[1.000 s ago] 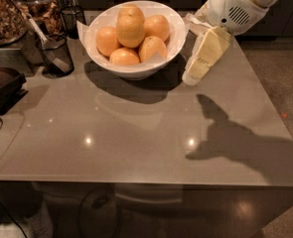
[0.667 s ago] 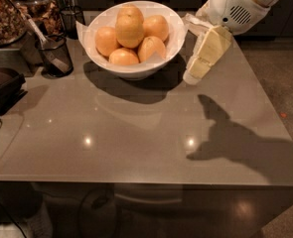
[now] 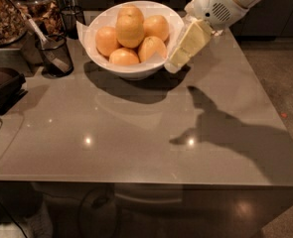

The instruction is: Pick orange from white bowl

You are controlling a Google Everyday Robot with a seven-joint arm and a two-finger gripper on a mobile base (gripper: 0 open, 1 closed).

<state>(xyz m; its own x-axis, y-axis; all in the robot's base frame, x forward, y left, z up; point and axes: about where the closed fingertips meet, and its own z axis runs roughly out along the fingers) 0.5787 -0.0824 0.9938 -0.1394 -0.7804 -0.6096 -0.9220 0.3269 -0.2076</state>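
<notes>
The white bowl [image 3: 94,31] stands at the back middle of the grey table and holds several oranges. The orange [image 3: 130,28], round and pale yellow-orange, lies on top of the pile in the middle of the bowl. Other oranges of similar size lie around it. My gripper [image 3: 182,51], cream-coloured on a white arm, comes in from the upper right. It hangs just outside the bowl's right rim, pointing down and left, its tip close to the rim. It holds nothing that I can see.
A dark glass cup [image 3: 54,53] with a utensil stands left of the bowl, another cup [image 3: 71,16] behind it. A container of brown snacks [image 3: 7,14] and a black object [image 3: 2,88] are at the far left. The table's right edge [image 3: 265,98] borders the floor.
My gripper has moved left and slightly up, from beside the bowl to right at its right rim. The bowl and oranges have not moved.
</notes>
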